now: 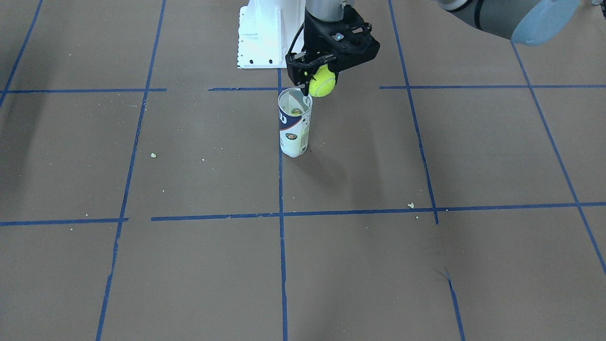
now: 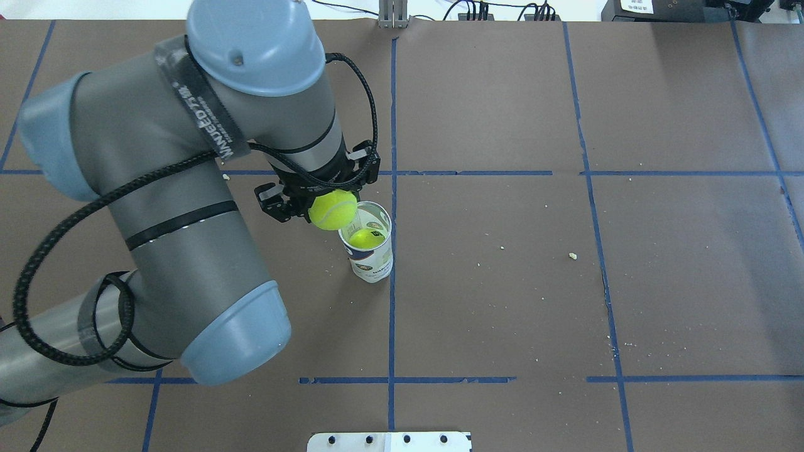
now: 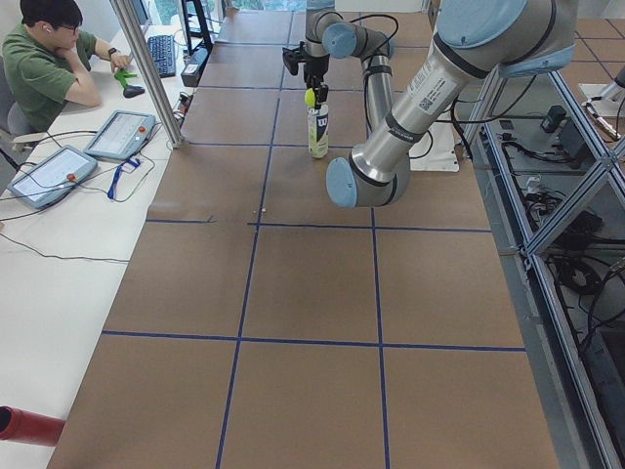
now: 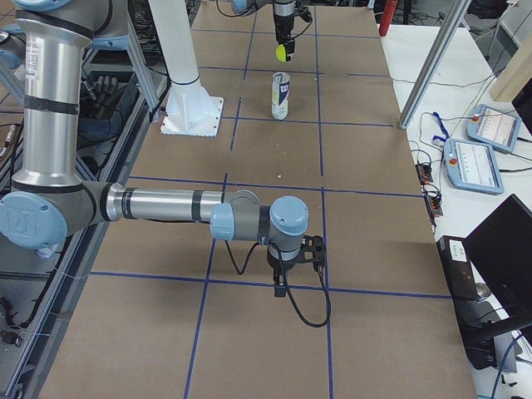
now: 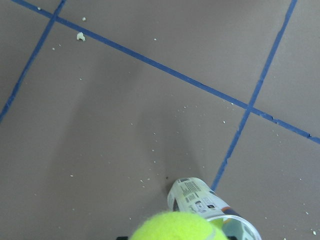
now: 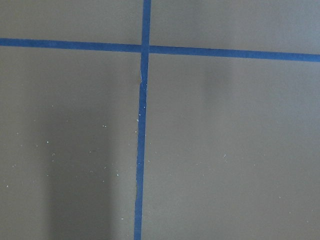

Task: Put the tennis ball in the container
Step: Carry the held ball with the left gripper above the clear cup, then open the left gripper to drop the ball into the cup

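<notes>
Overhead exterior | left arm (image 2: 176, 207) bent downward | fingers (image 1: 300, 75) clamp tennis ball (image 2: 332, 209) over container (image 2: 372, 260)

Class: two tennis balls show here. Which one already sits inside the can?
The loose ball down inside the container, seen through its open top. The held ball is above the rim, gripped by the left end effector.

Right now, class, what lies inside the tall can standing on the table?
A second yellow-green ball sits low inside the can. The label hides whatever might lie beneath it, and the tennis ball held in the left gripper covers part of the rim.
</notes>
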Robot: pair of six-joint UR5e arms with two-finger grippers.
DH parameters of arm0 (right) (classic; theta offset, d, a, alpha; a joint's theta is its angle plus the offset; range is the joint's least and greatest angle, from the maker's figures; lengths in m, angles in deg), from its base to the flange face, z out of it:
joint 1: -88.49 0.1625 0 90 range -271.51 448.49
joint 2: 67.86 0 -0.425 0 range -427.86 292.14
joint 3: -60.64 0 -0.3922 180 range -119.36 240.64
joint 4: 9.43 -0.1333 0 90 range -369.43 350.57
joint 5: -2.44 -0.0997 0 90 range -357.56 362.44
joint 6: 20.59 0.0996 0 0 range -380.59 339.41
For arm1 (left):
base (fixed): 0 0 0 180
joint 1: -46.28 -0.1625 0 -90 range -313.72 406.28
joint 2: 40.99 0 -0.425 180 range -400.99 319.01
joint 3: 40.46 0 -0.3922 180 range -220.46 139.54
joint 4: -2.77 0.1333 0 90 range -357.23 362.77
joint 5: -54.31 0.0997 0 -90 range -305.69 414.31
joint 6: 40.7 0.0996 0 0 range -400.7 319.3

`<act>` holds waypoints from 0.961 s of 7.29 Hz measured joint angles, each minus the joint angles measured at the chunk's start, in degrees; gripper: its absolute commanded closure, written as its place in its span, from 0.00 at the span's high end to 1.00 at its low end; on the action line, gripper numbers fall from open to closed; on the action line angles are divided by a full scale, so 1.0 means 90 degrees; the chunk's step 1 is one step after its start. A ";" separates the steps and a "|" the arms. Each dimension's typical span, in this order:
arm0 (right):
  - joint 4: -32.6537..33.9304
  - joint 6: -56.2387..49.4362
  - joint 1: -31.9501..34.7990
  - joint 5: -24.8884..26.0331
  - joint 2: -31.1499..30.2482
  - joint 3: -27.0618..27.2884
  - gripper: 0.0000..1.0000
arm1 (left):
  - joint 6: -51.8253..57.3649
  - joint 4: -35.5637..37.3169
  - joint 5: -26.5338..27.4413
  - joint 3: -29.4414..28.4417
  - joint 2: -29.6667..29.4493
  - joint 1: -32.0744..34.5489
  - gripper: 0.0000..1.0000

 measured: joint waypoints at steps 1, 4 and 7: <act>0.0000 0.0000 0.0000 0.0000 0.0001 -0.0002 1.00 | -0.0057 -0.0020 0.0001 -0.0232 -0.0151 -0.0106 0.00; 0.0000 0.0000 0.0000 0.0000 -0.0003 -0.0001 1.00 | -0.0100 -0.0178 0.0009 -0.0641 -0.0392 -0.0293 0.00; 0.0000 0.0000 0.0000 0.0000 -0.0001 0.0001 1.00 | -0.0056 -0.0248 0.0014 -0.0642 -0.0366 -0.0305 0.11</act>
